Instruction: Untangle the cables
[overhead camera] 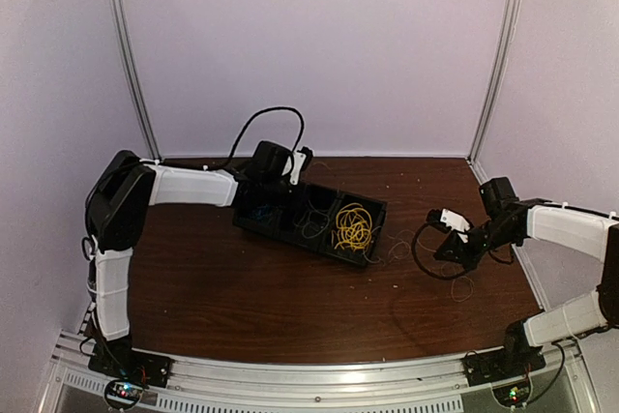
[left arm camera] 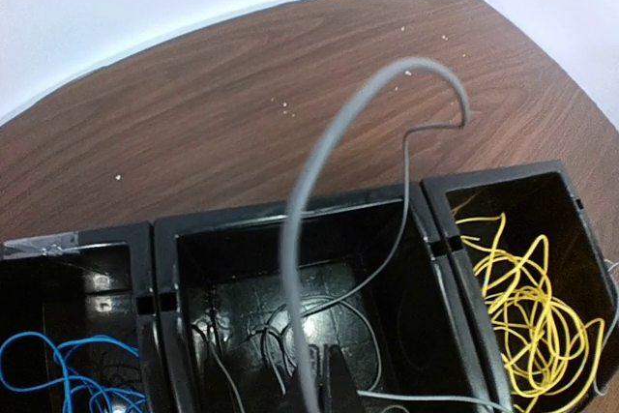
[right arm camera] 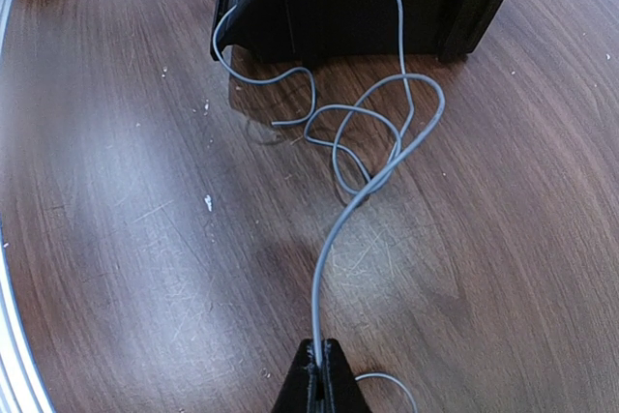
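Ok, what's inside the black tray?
The tray has three compartments: blue cable on the left, grey cable in the middle, yellow cable on the right. The left pincer, shut on the grey cable, hides part of the middle floor.

I saw the yellow cable (overhead camera: 353,229) bunched in curls in the right compartment of the tray (left arm camera: 290,215), and the blue cable (left arm camera: 68,365) in its left. A grey cable (left arm camera: 329,142) arched up from the middle compartment. Another grey strand (right arm camera: 372,132) trailed over the tray's end, looping loosely across the table (right arm camera: 116,191).
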`<move>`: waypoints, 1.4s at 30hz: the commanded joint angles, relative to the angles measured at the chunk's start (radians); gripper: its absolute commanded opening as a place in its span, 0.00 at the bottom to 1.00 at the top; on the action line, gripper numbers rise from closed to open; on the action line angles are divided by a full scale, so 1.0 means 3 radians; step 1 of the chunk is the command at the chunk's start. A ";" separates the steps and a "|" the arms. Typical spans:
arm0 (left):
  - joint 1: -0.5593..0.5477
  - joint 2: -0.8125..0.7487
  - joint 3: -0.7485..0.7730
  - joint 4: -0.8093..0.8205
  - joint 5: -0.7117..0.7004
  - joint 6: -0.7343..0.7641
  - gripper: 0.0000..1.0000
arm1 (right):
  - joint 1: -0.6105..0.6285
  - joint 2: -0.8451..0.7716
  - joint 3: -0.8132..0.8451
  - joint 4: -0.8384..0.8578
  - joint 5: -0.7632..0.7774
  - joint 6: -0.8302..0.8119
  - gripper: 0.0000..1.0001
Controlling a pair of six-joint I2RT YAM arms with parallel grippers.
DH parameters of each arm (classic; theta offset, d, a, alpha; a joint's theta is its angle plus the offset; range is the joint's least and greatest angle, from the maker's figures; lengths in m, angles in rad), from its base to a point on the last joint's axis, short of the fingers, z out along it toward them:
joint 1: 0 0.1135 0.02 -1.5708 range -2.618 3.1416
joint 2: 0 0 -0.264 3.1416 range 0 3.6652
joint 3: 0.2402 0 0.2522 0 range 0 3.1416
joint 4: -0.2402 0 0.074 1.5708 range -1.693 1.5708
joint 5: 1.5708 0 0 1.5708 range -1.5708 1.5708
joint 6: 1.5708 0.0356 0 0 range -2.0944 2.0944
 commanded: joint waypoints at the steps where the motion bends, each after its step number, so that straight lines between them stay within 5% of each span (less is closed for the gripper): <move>1: 0.0023 0.0207 0.0156 0.0032 -0.0057 0.0135 0.00 | 0.0020 -0.0056 -0.0027 -0.0036 -0.0006 -0.0021 0.03; 13: 0.0017 0.0293 0.0122 -0.0233 0.0069 0.0366 0.00 | 0.0019 0.0005 -0.0023 -0.0029 -0.0009 -0.0016 0.03; 20: -0.0216 0.0309 0.0206 -0.0501 -0.0414 0.0660 0.00 | 0.0020 0.0008 -0.0020 -0.0021 -0.0009 -0.0011 0.03; 31: -0.0224 0.0431 0.0261 -0.0622 -0.0472 0.0518 0.00 | 0.0022 0.0042 -0.0011 -0.0036 -0.0015 -0.0011 0.03; 38: -0.0228 -0.0007 0.0245 -0.0650 -0.0509 0.0544 0.15 | 0.0025 0.0031 -0.0015 -0.0044 -0.0009 -0.0020 0.03; 42: -0.0229 -0.0252 0.0288 -0.0753 -0.0609 0.0562 0.35 | 0.0022 0.0044 -0.0018 -0.0038 -0.0012 -0.0024 0.03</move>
